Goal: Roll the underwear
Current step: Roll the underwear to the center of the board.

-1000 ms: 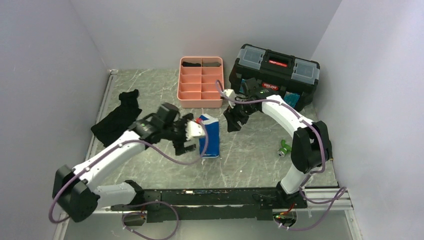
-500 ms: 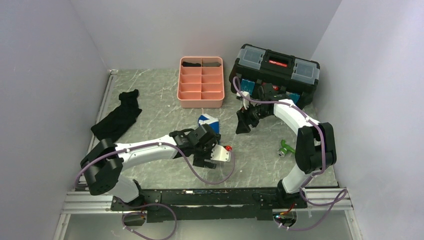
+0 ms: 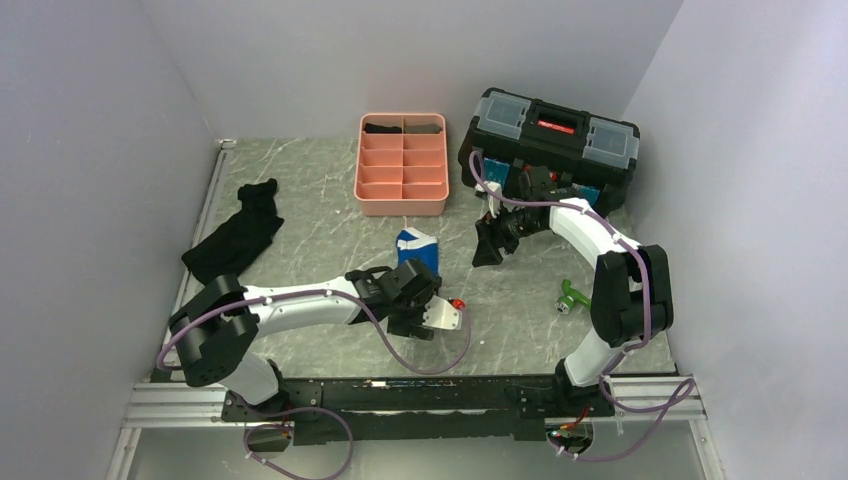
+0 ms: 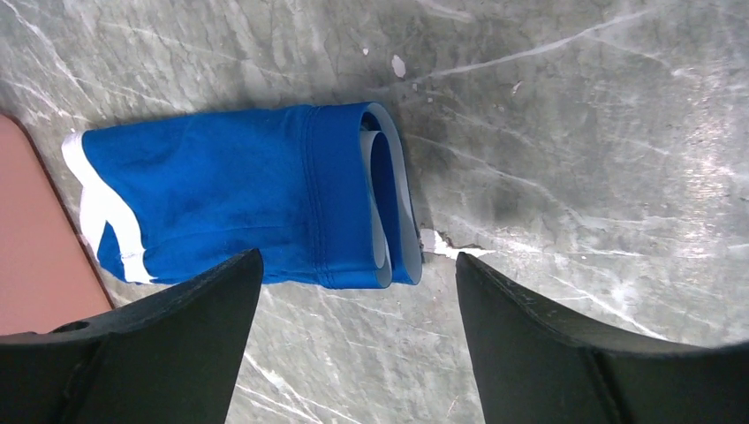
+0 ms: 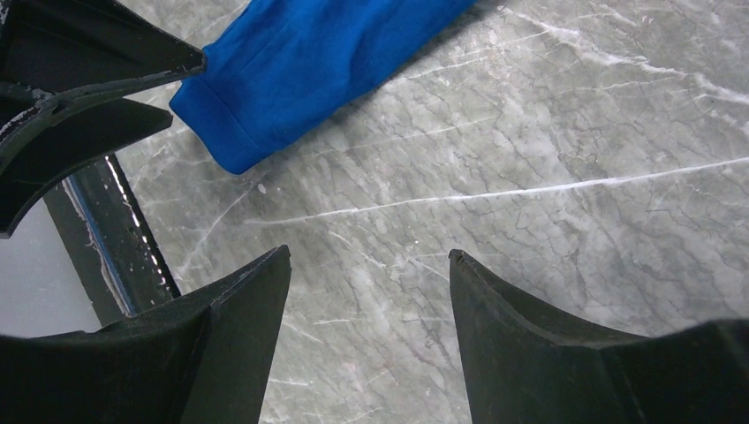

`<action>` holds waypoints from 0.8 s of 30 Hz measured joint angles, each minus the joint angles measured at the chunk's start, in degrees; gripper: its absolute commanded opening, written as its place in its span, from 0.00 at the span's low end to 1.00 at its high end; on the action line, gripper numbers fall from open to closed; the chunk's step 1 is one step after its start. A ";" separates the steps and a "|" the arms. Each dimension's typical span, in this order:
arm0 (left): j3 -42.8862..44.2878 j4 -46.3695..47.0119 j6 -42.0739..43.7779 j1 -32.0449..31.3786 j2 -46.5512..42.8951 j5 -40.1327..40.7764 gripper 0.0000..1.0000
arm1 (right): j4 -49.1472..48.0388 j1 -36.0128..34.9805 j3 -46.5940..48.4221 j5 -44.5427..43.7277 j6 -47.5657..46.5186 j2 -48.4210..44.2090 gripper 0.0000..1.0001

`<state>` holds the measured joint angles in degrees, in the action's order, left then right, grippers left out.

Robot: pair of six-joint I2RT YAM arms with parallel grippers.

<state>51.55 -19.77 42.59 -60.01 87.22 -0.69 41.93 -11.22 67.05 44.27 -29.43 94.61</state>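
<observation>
Underwear (image 3: 417,246): bright blue, white trim at one end, folded into a narrow strip. It lies flat on the marbled tabletop (image 3: 320,200), just near of the tray (image 3: 402,208). The banded end, layers showing, faces the left gripper (image 4: 358,265).
Left gripper: jaws apart, empty, just short of that end.
Right gripper (image 5: 368,256): jaws apart, empty, off to the strip's right.
Tray: pink, divided, with dark rolls (image 3: 381,127) in its two farthest compartments.
Toolbox (image 3: 550,140): black, lid shut.
Cloth (image 3: 235,238): black, well apart at left.

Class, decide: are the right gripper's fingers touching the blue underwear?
Apart. The right wrist view shows bare marble table between the fingers of the right gripper and the underwear.
</observation>
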 measured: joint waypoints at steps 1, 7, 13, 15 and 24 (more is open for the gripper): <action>-0.24 0.46 -0.04 -0.02 0.00 0.50 0.83 | 0.02 0.00 0.00 0.02 -0.09 0.02 0.68; -1.99 3.04 -0.15 -0.09 0.17 2.75 0.78 | 0.31 0.00 0.02 0.79 -0.57 0.44 0.68; -2.47 4.26 -0.17 -0.09 1.64 3.63 0.75 | 0.48 0.00 0.02 0.85 -0.61 0.44 0.68; -2.47 4.50 -0.17 -0.09 2.12 3.78 0.73 | 0.52 0.00 0.02 0.85 -0.63 0.44 0.68; -3.69 5.79 -0.22 -0.11 2.69 4.68 0.61 | 1.31 0.09 0.02 1.18 -1.05 0.55 0.68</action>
<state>47.86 -13.98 42.37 -60.12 89.91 3.99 43.24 -11.14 67.07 45.45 -30.48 95.15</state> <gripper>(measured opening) 0.644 0.680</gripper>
